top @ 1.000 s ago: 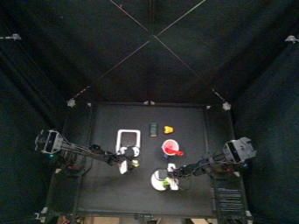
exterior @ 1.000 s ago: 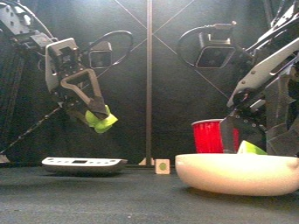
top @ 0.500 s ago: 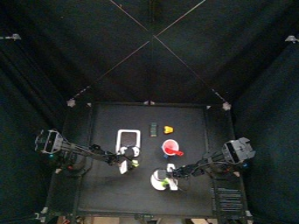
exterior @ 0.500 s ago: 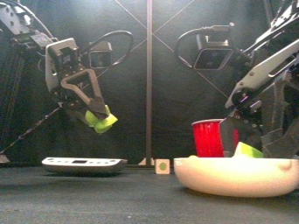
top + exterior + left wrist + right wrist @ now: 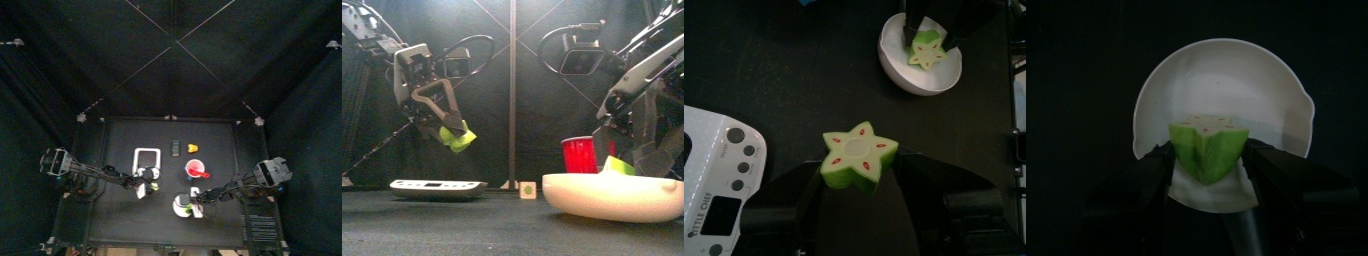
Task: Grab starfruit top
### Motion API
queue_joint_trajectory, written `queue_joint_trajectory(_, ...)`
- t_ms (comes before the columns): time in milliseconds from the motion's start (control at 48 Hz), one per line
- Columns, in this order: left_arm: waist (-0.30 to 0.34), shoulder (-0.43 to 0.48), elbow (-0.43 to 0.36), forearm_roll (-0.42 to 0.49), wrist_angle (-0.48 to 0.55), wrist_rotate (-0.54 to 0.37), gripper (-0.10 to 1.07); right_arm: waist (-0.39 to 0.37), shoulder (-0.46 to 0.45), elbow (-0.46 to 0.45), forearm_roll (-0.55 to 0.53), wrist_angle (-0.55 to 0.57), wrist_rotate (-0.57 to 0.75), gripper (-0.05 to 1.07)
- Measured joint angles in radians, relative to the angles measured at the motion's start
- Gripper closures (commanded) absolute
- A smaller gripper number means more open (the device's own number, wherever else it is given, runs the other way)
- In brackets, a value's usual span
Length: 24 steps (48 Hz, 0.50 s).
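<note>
The starfruit piece (image 5: pixel 1211 147) stands in the white bowl (image 5: pixel 1273 95), directly between the right gripper's (image 5: pixel 1208 166) jaws — its star face up, now pinched. The left gripper (image 5: pixel 855 185), well apart, pinches another star piece (image 5: pixel 858 156) in the air.

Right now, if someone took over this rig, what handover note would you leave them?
Left gripper: shut on a starfruit piece, held in the air beside the white scale.
Right gripper: jaws either side of a second starfruit piece in the white bowl; now gripped.
Red cup stands behind the bowl.
Done: one piece lifted.
Left: lift the bowl piece clear.
</note>
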Motion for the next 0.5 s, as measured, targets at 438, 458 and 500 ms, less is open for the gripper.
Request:
queue_joint_trajectory(438, 0.0, -0.02, 0.0, 0.003, 0.006, 0.0, 0.43, -0.025, -0.16, 0.017, -0.012, 0.0, -0.006, 0.33)
queue_joint_trajectory(458, -0.002, -0.02, 0.002, 0.003, 0.008, 0.0, 0.43, -0.026, -0.161, 0.017, -0.017, 0.0, -0.006, 0.33)
queue_joint_trajectory(500, 0.0, -0.021, 0.0, 0.003, 0.009, -0.002, 0.43, -0.031, -0.163, 0.017, -0.029, 0.002, -0.006, 0.33)
